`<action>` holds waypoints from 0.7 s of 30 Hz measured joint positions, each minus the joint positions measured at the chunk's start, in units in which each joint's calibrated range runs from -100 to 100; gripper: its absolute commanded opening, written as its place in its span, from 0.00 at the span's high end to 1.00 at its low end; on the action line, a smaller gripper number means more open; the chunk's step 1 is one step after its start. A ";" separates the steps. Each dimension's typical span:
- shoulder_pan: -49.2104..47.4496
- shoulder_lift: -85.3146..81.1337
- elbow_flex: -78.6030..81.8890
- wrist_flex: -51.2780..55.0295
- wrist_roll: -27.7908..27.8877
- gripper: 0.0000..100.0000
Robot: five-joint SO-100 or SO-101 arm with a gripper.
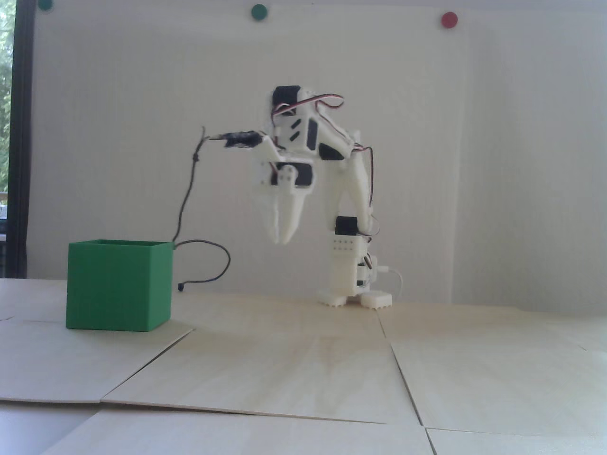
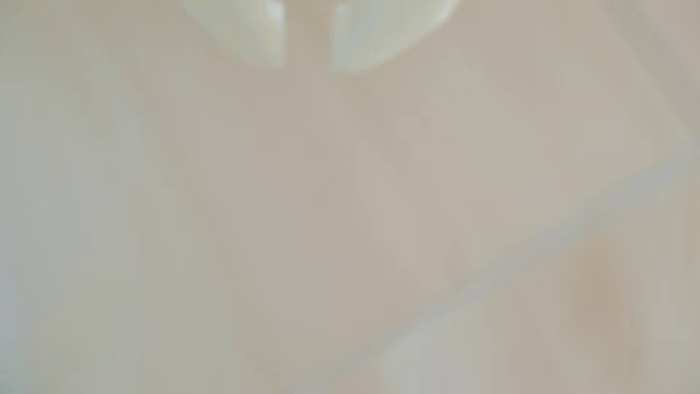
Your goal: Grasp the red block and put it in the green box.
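Observation:
The green box (image 1: 118, 284) stands on the wooden table at the left in the fixed view, its top open; its inside is hidden. No red block shows in either view. My white gripper (image 1: 281, 241) hangs in the air, pointing down, to the right of the box and about level with its rim. In the blurred wrist view the gripper (image 2: 308, 66) shows two white fingertips (image 2: 261, 38) at the top edge with a narrow gap between them. Nothing is held, and only pale table lies below.
The arm's white base (image 1: 353, 296) stands at the back middle of the table (image 1: 303, 374). A black cable (image 1: 208, 265) loops from the wrist camera down behind the box. A white wall with coloured magnets (image 1: 448, 19) is behind.

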 measured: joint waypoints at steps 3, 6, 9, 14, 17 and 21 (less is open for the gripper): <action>-4.28 -13.53 16.29 -1.25 0.00 0.97; -6.27 -28.48 32.68 -8.24 0.00 0.98; -6.50 -43.92 49.87 -19.13 0.00 0.98; -7.41 -64.34 76.10 -37.10 0.00 0.98; -8.25 -73.89 88.09 -47.17 0.00 0.98; -9.17 -85.10 101.52 -58.15 0.00 0.98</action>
